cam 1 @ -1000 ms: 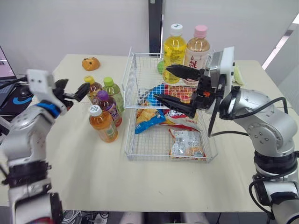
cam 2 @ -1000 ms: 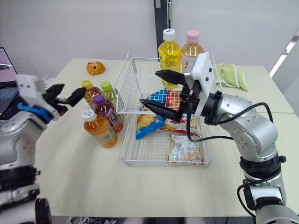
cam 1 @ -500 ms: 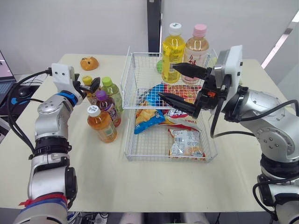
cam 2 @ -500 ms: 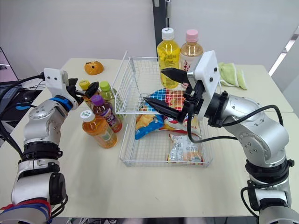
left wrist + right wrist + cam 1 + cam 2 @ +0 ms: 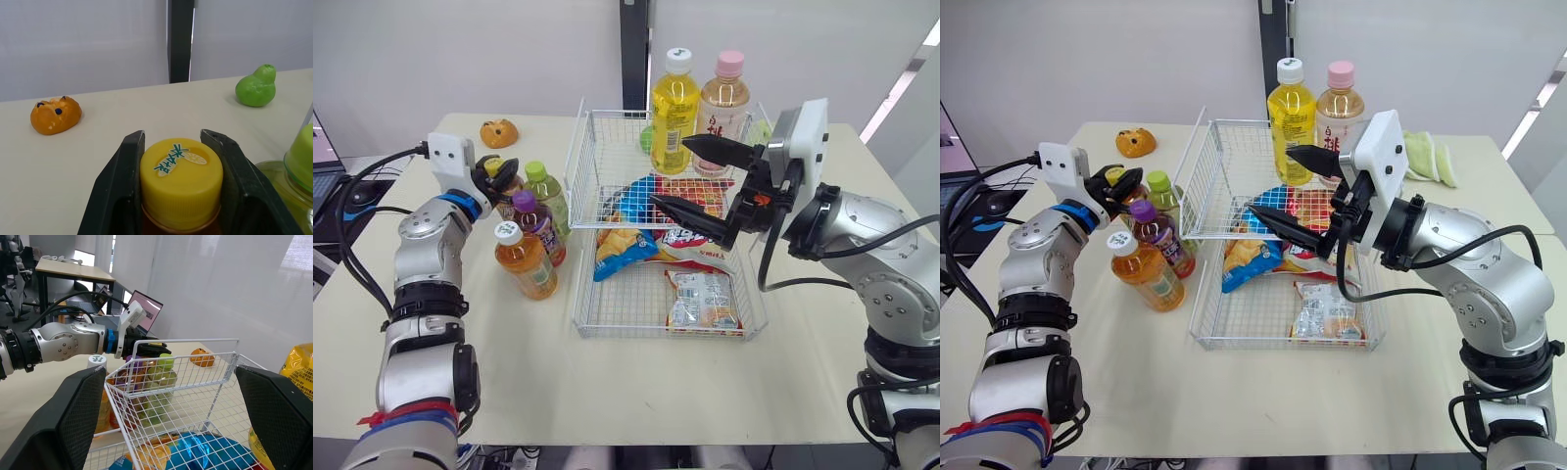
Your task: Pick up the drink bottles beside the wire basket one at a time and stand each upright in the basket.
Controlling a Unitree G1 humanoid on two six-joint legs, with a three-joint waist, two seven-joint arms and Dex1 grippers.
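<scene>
Several small drink bottles stand on the table just left of the wire basket (image 5: 656,334): a yellow-capped one (image 5: 181,181), a green-capped one (image 5: 548,196), a purple-capped one (image 5: 536,223) and an orange one with a white cap (image 5: 527,262). My left gripper (image 5: 173,139) reaches in from the left. Its two black fingers (image 5: 122,196) press against either side of the yellow cap. The bottle stands upright on the table. My right gripper (image 5: 669,171) hangs open over the basket's middle, holding nothing.
Snack packets (image 5: 703,299) lie in the basket. A tall yellow bottle (image 5: 676,103) and a pink-capped bottle (image 5: 724,98) stand at its far side. A bread-roll toy (image 5: 502,132), a green pear (image 5: 257,88) and a green cloth (image 5: 1425,157) lie at the back.
My left gripper has swung in from the left to the yellow-capped bottle and closed around its cap. The right gripper has stayed over the basket, shifting only slightly.
</scene>
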